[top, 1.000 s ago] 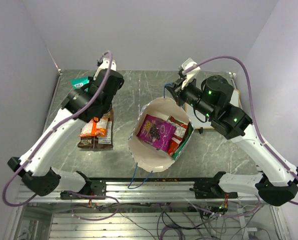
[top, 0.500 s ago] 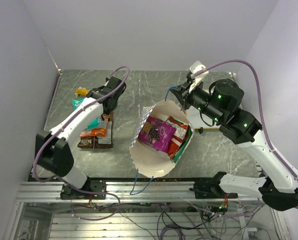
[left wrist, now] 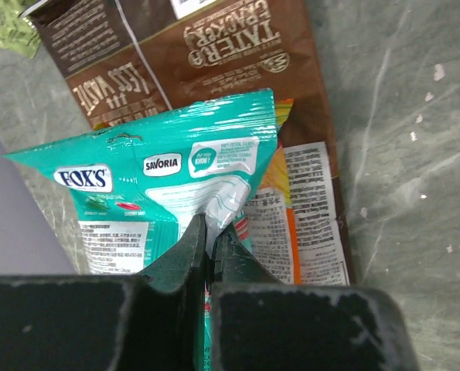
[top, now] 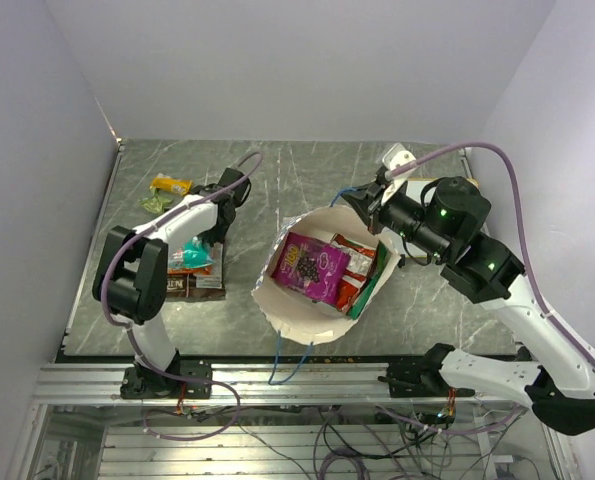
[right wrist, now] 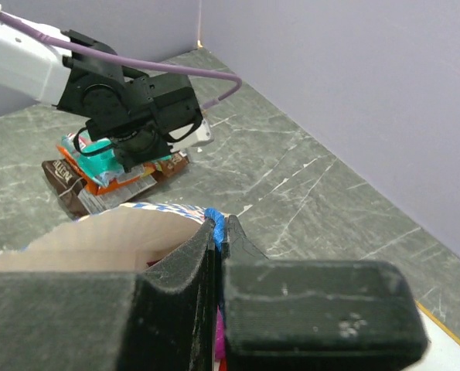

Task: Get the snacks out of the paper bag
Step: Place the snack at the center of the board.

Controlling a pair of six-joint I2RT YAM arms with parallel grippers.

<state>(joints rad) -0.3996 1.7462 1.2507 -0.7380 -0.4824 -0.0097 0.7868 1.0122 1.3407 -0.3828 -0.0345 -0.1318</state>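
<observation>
Left end effector: jaws pinched together on one edge of the teal packet. The packet is over the pile at 9 o'clock from the bag; I cannot tell whether it touches. Beneath it a brown packet and an orange packet lie on the worktop.

Right end effector: clamped on the blue handle at the bag's 1 o'clock rim, holding the mouth open. The bag sits mid-worktop, with a magenta packet and red packets not yet taken out.

Judged step: set the teal packet down.
- Lower until it rests flat on the pile.
- Open the jaws wide.
- Back off straight along the fingers so the film neither drags nor tips the stack.
- The right side should hold the handle taut, mouth up, ready for the next reach.
</observation>
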